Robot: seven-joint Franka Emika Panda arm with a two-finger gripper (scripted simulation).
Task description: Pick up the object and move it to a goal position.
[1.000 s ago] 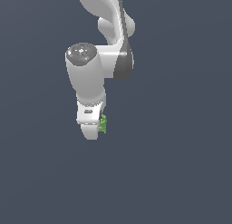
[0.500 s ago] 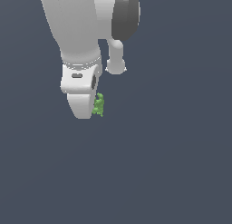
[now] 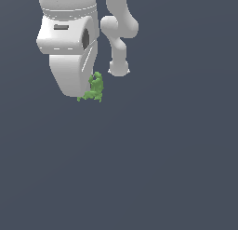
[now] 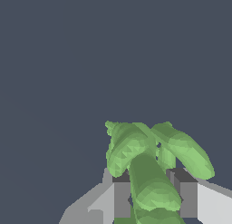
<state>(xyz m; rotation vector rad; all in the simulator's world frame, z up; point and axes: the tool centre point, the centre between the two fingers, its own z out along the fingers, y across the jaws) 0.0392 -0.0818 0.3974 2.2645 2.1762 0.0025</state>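
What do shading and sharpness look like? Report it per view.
Exterior view: flat dark backdrop with no cast shadows, soft shading on the white gripper, crisp edges. Wrist view: green object fills the near field, faceted but sharp, no glare.

The figurine [image 3: 95, 88] is small, bright green and lumpy, with stubby leg-like lobes. It sits pinched between the 2 fingers of the gripper [image 4: 152, 191], lobes [image 4: 181, 148] splayed outward beyond the fingertips.
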